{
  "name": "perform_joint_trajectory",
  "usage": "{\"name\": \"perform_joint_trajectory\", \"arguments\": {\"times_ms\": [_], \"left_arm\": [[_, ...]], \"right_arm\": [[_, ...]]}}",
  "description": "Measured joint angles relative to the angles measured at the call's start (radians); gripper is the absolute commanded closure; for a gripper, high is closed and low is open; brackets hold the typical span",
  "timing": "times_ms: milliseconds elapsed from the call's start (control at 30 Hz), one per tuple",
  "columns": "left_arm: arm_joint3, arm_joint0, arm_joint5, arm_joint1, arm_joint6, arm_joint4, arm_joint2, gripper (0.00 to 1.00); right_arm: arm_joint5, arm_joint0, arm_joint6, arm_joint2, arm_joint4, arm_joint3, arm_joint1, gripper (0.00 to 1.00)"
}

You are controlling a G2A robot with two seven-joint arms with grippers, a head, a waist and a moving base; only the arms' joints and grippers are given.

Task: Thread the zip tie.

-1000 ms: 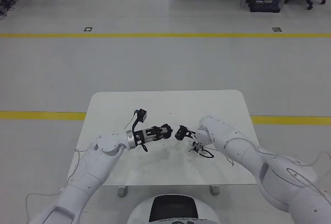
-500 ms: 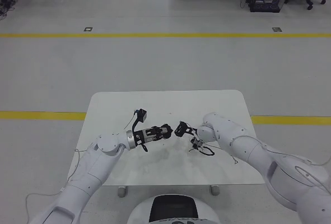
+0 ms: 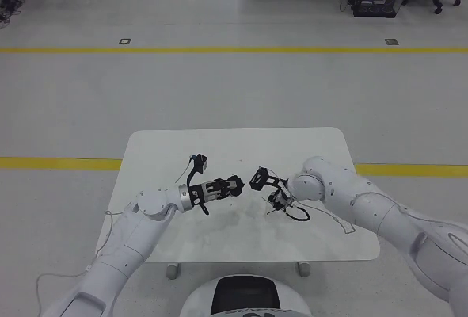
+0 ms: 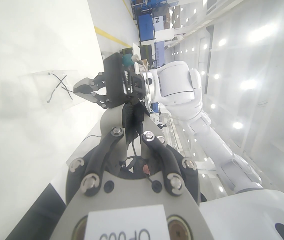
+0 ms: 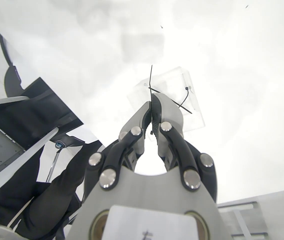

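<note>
Right wrist view: right gripper (image 5: 151, 104) is pinching a thin black zip tie (image 5: 151, 76) tight, tail sticking out past the tips, hovering over the middle of the table (image 3: 162, 150). Clear tray (image 5: 196, 122) holding two crossed spare ties (image 5: 185, 98) is lying on the table ahead. Left gripper (image 3: 239, 185) is hanging just beside, facing it; it's shut.

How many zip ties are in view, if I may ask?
3. One zip tie is pinched in the right gripper; a second tie and a third tie lie crossed on the clear tray. More may be hidden.
</note>
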Motion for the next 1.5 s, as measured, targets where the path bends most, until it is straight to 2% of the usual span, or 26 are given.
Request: {"name": "perform_joint_trajectory", "arguments": {"times_ms": [133, 233, 600, 700, 800, 1000, 1133, 1233, 1300, 1433, 1500], "left_arm": [[0.0, 0.0, 0.0, 0.0, 0.0, 0.0, 0.0, 1.0], [0.0, 0.0, 0.0, 0.0, 0.0, 0.0, 0.0, 1.0], [0.0, 0.0, 0.0, 0.0, 0.0, 0.0, 0.0, 1.0], [0.0, 0.0, 0.0, 0.0, 0.0, 0.0, 0.0, 1.0], [0.0, 0.0, 0.0, 0.0, 0.0, 0.0, 0.0, 1.0], [0.0, 0.0, 0.0, 0.0, 0.0, 0.0, 0.0, 1.0], [0.0, 0.0, 0.0, 0.0, 0.0, 0.0, 0.0, 1.0], [0.0, 0.0, 0.0, 0.0, 0.0, 0.0, 0.0, 1.0], [0.0, 0.0, 0.0, 0.0, 0.0, 0.0, 0.0, 1.0], [0.0, 0.0, 0.0, 0.0, 0.0, 0.0, 0.0, 1.0], [0.0, 0.0, 0.0, 0.0, 0.0, 0.0, 0.0, 1.0]], "right_arm": [[0.0, 0.002, -0.024, 0.0, 0.074, -0.081, 0.072, 1.0], [0.0, 0.006, -0.029, 0.0, 0.134, -0.124, 0.113, 1.0], [0.0, 0.006, -0.03, 0.0, 0.136, -0.125, 0.115, 1.0], [0.0, -0.004, -0.025, 0.014, 0.167, -0.134, 0.12, 1.0], [0.0, 0.009, 0.039, 0.031, 0.24, -0.158, 0.139, 1.0], [0.0, 0.029, 0.182, 0.063, 0.395, -0.217, 0.202, 1.0], [0.0, 0.032, 0.34, 0.097, 0.522, -0.25, 0.234, 1.0], [0.0, 0.027, 0.467, 0.137, 0.614, -0.243, 0.242, 1.0], [0.0, 0.02, 0.516, 0.153, 0.66, -0.229, 0.241, 1.0], [0.0, 0.038, 0.505, 0.111, 0.729, -0.206, 0.232, 1.0], [0.0, 0.04, 0.505, 0.109, 0.729, -0.205, 0.232, 1.0]]}}
